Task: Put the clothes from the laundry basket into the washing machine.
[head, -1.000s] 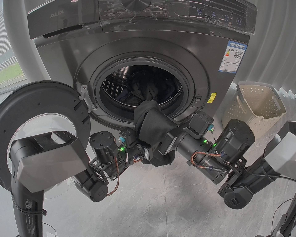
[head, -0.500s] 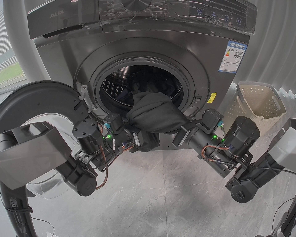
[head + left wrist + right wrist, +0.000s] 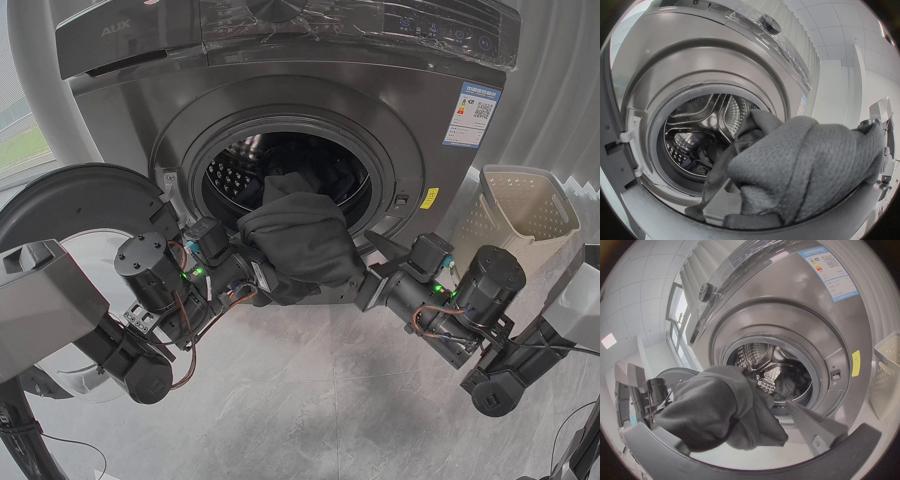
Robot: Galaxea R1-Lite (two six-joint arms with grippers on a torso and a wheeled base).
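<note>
The step in hand looks like unloading: a bundled dark grey knit garment (image 3: 300,237) sits at 6 o'clock on the round mouth of the dark grey front-loading washing machine (image 3: 387,94). Its upper fold is in front of the opening of the steel drum (image 3: 240,175), while its lower part hangs outside against the front panel. More dark clothes (image 3: 325,169) lie deeper in the drum. The left gripper (image 3: 259,275) is at about 7 o'clock of the mouth and is partly under the cloth, closed on it. The right gripper (image 3: 374,261) is at about 5 o'clock with its jaws spread wide; one finger stands bare beside the bundle and the cloth lies against the other side. The round glass-centred door (image 3: 81,200) is swung out at 9 o'clock. The cream perforated plastic laundry basket (image 3: 531,212) stands at 3 o'clock, and its visible inner walls are bare. The next move probably calls for drawing the whole bundle clear of the machine with the left gripper. The right arm would need to withdraw without dragging the cloth along.
</note>
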